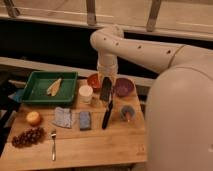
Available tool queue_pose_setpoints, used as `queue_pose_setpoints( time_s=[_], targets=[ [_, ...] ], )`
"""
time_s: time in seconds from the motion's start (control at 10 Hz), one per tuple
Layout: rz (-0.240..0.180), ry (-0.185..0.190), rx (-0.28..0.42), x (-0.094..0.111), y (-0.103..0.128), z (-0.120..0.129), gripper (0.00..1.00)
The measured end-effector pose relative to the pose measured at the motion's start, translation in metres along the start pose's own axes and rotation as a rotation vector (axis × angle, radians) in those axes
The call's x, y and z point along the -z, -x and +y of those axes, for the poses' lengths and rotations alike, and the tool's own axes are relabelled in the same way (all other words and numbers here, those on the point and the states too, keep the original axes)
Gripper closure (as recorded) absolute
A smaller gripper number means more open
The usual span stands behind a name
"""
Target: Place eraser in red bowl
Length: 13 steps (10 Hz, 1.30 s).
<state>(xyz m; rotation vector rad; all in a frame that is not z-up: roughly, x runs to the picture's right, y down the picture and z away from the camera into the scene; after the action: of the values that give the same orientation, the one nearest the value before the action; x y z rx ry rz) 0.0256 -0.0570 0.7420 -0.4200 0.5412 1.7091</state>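
Dark eraser (106,92) clamped in closed end effector (106,80), just beside red bowl (93,80).

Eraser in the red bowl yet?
No, the eraser hangs from the gripper beside the red bowl, between it and the purple bowl.
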Motion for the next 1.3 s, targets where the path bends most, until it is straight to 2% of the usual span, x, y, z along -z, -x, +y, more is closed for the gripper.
queue_pose_setpoints(
  time_s=[0.1,0.3,0.6,1.0,1.1,1.3],
  targets=[
    [-0.019,-0.002,0.002,0.005,0.015,0.007,1.0],
    [-0.05,0.002,0.03,0.009,0.035,0.038,1.0],
    [-0.059,0.044,0.113,0.013,0.046,0.074,1.0],
    [-0.062,0.053,0.116,0.012,0.047,0.074,1.0],
    [-0.063,0.07,0.134,0.01,0.049,0.075,1.0],
    [-0.084,0.101,0.233,0.005,0.074,0.069,1.0]
  ],
)
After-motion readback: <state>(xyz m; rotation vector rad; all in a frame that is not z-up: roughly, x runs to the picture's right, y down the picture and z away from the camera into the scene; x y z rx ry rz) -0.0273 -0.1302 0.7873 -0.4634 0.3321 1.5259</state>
